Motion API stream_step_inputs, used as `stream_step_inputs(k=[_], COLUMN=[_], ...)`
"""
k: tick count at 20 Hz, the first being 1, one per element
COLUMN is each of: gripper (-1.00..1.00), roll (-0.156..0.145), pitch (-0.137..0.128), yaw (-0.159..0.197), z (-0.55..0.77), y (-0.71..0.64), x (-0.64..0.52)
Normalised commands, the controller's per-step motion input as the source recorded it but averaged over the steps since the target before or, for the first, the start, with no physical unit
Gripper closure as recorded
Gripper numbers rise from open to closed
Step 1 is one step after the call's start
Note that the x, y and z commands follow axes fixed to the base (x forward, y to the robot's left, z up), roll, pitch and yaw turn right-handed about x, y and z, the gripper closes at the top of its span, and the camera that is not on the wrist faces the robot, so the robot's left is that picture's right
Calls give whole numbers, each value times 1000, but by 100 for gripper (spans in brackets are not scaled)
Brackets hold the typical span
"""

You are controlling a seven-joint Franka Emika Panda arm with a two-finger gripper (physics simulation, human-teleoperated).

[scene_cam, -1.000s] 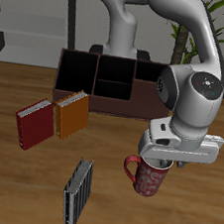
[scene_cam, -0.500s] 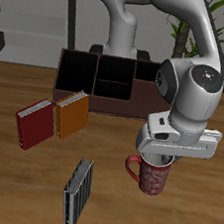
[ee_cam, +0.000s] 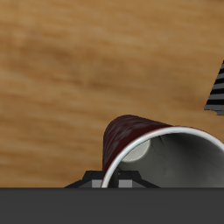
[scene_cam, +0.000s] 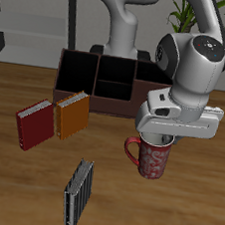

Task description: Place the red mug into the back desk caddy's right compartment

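The red mug [scene_cam: 152,161] with pale speckles hangs upright from my gripper [scene_cam: 167,142], which is shut on its rim and holds it a little above the wooden table. In the wrist view the mug [ee_cam: 129,136] shows its pale grey inside, close below the fingers. The back desk caddy [scene_cam: 96,82], a long, low, dark brown box, stands farther back on the table. Its right compartment [scene_cam: 144,93] is partly hidden behind my gripper's body. The mug is in front of that end of the caddy, apart from it.
A red book [scene_cam: 34,125] and an orange book [scene_cam: 72,114] lie side by side in front of the caddy. A grey ribbed book [scene_cam: 78,192] lies near the table's front edge; it also shows in the wrist view [ee_cam: 215,91]. A plant [scene_cam: 185,19] stands behind the table.
My gripper has risen with the red mug in it and moved a little toward the caddy. The mug has left the table. The books have not moved.
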Motion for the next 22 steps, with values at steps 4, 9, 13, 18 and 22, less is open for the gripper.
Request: stream_step_inputs(k=[4, 9, 13, 18, 22], gripper=[100, 100, 100, 100, 100], roll=[8, 44, 17, 17, -1], pitch=[-42, -66, -52, -56, -27], yaw=[11, -32, -13, -19, -12], z=[406, 666, 578, 540, 314], y=[-29, -45, -115, -132, -93], x=[-285, -483, -423, -482, -388])
